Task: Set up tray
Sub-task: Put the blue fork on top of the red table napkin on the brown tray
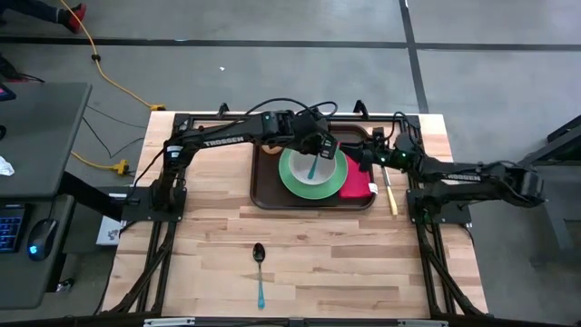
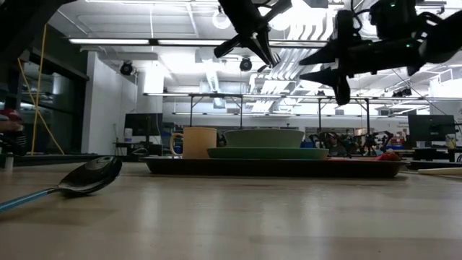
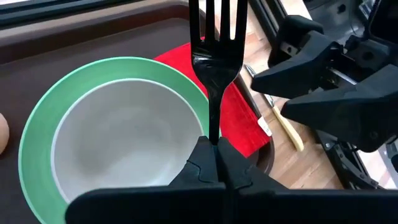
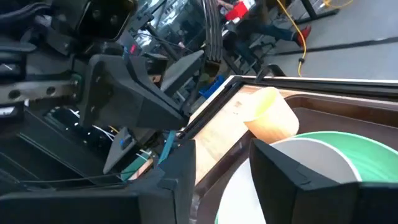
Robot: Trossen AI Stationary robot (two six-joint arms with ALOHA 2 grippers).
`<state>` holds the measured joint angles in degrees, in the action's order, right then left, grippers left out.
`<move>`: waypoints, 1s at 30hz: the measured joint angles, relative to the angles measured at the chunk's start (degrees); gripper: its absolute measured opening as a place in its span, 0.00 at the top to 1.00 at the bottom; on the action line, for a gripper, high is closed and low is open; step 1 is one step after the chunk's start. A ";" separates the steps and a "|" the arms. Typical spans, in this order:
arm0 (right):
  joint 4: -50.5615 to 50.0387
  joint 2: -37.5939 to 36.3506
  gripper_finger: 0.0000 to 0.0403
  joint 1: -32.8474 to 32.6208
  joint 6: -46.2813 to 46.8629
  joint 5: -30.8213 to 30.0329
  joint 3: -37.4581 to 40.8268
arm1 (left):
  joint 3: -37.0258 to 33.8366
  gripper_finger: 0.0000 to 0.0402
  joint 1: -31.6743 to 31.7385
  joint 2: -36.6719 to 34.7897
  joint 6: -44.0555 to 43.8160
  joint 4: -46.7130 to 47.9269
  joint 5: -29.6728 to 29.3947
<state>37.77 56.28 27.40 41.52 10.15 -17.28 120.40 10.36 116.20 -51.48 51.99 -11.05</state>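
Nearest the table's front edge in the high view lay a spoon with a teal handle; farther back, at the far middle, sat the tray, carrying a green plate and red napkin. Over the plate, the left gripper was clamped on a fork. From the low view, a cup stood at the tray's left end. In the left wrist view the fork's tines pointed away. By the right wrist view, the right gripper hung spread and empty above the plate's right side.
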 joint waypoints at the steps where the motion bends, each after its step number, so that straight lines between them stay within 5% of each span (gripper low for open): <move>1: 0.10 0.98 0.67 0.30 0.20 0.74 -0.82 | 0.00 0.97 0.01 0.00 0.00 0.00 -0.02; 14: -1.94 13.69 0.54 2.01 -1.63 7.42 -12.57 | -0.04 0.97 0.08 0.55 0.06 0.96 -1.24; 30: -1.90 17.29 0.51 1.84 0.03 8.70 -15.37 | -0.04 0.97 0.14 0.55 0.65 0.48 -1.66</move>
<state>35.87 73.57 29.23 41.55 18.85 -32.64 120.36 10.50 116.75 -50.83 52.47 -12.71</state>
